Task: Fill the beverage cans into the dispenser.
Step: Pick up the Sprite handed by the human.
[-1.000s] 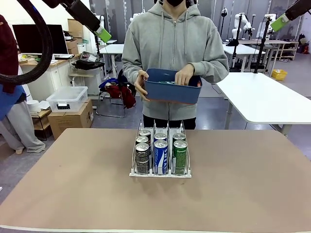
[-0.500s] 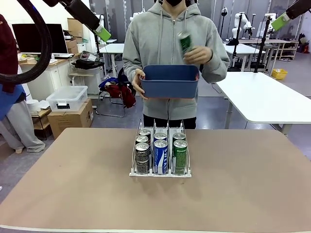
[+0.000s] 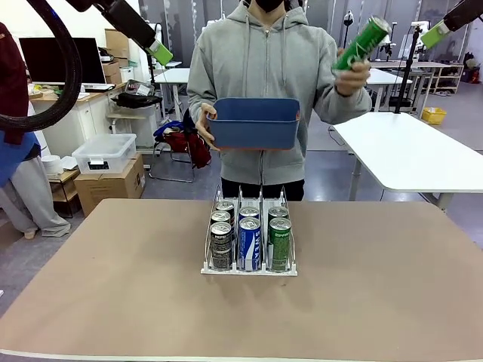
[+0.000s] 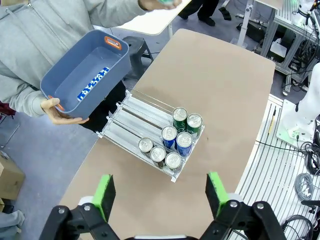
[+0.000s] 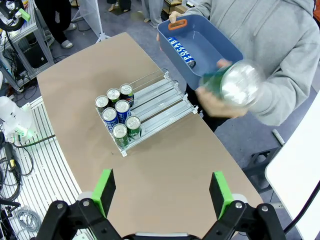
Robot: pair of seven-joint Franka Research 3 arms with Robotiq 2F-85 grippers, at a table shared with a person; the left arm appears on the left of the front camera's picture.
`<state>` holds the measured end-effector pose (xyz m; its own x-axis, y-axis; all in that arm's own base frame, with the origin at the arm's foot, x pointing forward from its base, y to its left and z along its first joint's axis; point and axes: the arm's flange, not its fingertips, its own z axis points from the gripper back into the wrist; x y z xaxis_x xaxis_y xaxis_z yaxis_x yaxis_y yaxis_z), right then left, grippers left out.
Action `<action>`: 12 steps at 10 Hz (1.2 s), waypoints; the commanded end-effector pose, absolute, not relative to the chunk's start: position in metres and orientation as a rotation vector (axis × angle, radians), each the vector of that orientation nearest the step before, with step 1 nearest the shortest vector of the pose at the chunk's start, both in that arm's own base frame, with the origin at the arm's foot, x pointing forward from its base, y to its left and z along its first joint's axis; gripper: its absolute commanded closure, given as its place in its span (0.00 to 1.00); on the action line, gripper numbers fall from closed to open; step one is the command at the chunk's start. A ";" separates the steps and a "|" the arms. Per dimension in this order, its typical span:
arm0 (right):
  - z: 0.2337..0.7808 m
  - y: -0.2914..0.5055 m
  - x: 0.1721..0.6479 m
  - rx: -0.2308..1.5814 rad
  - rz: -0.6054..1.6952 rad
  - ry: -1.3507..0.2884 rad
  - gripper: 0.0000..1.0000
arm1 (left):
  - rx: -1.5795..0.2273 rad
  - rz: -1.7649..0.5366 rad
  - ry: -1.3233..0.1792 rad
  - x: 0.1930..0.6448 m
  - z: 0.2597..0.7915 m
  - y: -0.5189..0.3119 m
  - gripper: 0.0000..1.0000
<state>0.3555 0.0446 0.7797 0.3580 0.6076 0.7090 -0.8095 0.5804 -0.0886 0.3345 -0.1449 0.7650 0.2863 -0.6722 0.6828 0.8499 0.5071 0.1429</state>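
One blue bin [image 3: 254, 122]: the person across the table [image 3: 113, 286] has it up in one hand [image 3: 204, 124], in the air just past the far edge, right behind the back end of the rack [image 3: 249, 271]
Inside the bin: a single blue-and-white can [image 4: 93, 84] lying on its side
Person's other hand [image 3: 353, 75]: raised high with a green can [image 3: 364, 43], tilted, silver top pointing up and away from the bin
Background: white tables [image 3: 407, 147] beside and well behind the person, off our table
Left gripper [image 4: 161, 190]: way up over the table, jaws spread wide, green pads far apart, holding nothing, touching nothing
Right gripper [image 5: 162, 189]: same deal, wide open and empty, high above the table
Rack spot: midway between the table's left and right edges, back end close to the far edge
Rack look: white-grey, metal wire dividers, three lanes
Cans in the rack [image 3: 249, 243]: seven, all upright, bunched at the end facing the robot
Lanes: three black on the left, two blue-and-white in the middle, two green on the right
Far end of the lanes: bare track
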 end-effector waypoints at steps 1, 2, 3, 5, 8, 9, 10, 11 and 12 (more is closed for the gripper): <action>0.779 0.045 0.356 0.312 0.938 -0.773 0.00 | -0.275 -1.030 -0.761 0.336 0.764 -0.142 0.04; 0.779 0.045 0.356 0.312 0.938 -0.773 0.00 | -0.275 -1.030 -0.761 0.336 0.764 -0.142 0.04; 0.779 0.045 0.356 0.312 0.938 -0.773 0.00 | -0.275 -1.030 -0.761 0.336 0.764 -0.142 0.04; 0.779 0.045 0.356 0.312 0.938 -0.773 0.00 | -0.275 -1.030 -0.761 0.336 0.764 -0.142 0.04; 0.779 0.045 0.356 0.312 0.938 -0.773 0.00 | -0.275 -1.030 -0.761 0.336 0.764 -0.142 0.04; 0.779 0.045 0.356 0.312 0.938 -0.773 0.00 | -0.275 -1.030 -0.761 0.336 0.764 -0.142 0.04; 0.779 0.045 0.356 0.312 0.938 -0.773 0.00 | -0.275 -1.030 -0.761 0.336 0.764 -0.142 0.04; 0.779 0.045 0.356 0.312 0.938 -0.773 0.00 | -0.275 -1.030 -0.761 0.336 0.764 -0.142 0.04; 0.779 0.045 0.356 0.312 0.938 -0.773 0.00 | -0.275 -1.030 -0.761 0.336 0.764 -0.142 0.04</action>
